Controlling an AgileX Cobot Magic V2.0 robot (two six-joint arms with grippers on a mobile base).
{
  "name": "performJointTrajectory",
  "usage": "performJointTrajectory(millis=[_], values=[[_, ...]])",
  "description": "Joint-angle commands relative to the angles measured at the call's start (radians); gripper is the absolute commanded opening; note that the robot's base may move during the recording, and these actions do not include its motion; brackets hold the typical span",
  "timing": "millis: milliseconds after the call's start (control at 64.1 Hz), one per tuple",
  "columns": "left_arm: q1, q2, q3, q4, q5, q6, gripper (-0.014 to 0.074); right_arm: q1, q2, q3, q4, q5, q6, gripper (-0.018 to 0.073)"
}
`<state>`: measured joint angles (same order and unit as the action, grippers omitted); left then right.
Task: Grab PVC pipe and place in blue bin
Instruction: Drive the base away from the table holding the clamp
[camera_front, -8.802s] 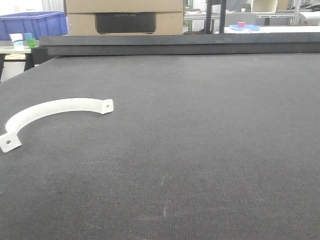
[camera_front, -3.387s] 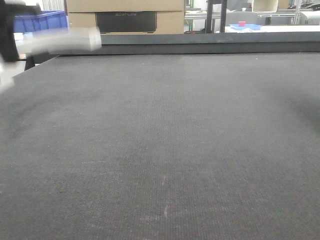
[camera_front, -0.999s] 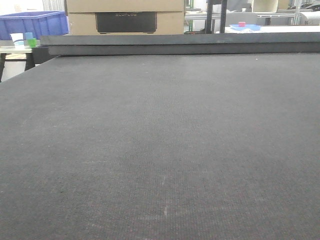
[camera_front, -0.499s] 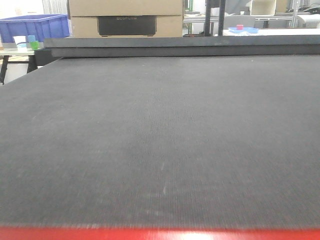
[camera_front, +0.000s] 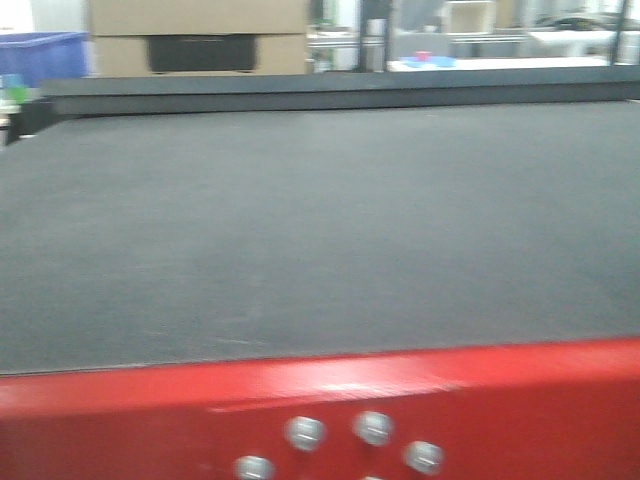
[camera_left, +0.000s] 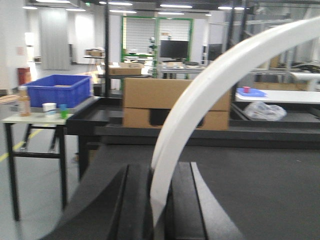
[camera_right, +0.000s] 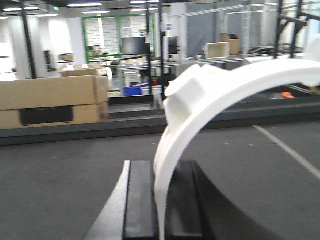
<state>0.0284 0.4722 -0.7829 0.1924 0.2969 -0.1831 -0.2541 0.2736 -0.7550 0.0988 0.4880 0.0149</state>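
Our left pincer (camera_left: 157, 172) clamps the PVC pipe (camera_left: 215, 85), our right pincer (camera_right: 160, 167) a similar white arc (camera_right: 250, 80); gripped so thinly, either could swivel loose before the blue bin (camera_left: 59, 92).

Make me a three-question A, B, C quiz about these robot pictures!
1. In the left wrist view, the blue bin sits: A left of the cardboard box; B on it; C right of it.
2. End effectors gripping a white curved piece: A none; B one; C two.
3. The pipe is: A flat on the table; B clamped in the left end effector; C in the bin.
Answers: A, bin far left; C, right end effector clamps a white arc too; B, it stands pinched there.
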Motion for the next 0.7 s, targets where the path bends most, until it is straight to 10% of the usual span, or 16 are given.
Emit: performJointTrajectory(millis=[0, 687], values=[[0.001, 0.0, -0.001, 0.0, -0.03, -0.008, -0.0111, -0.003, -0.004, 0.0, -0.003, -0.025, -0.004, -0.0167], [0.001, 0.0, -0.001, 0.0, -0.03, -0.008, -0.0111, -0.003, -0.004, 0.0, -0.003, -0.025, -0.004, -0.0167]])
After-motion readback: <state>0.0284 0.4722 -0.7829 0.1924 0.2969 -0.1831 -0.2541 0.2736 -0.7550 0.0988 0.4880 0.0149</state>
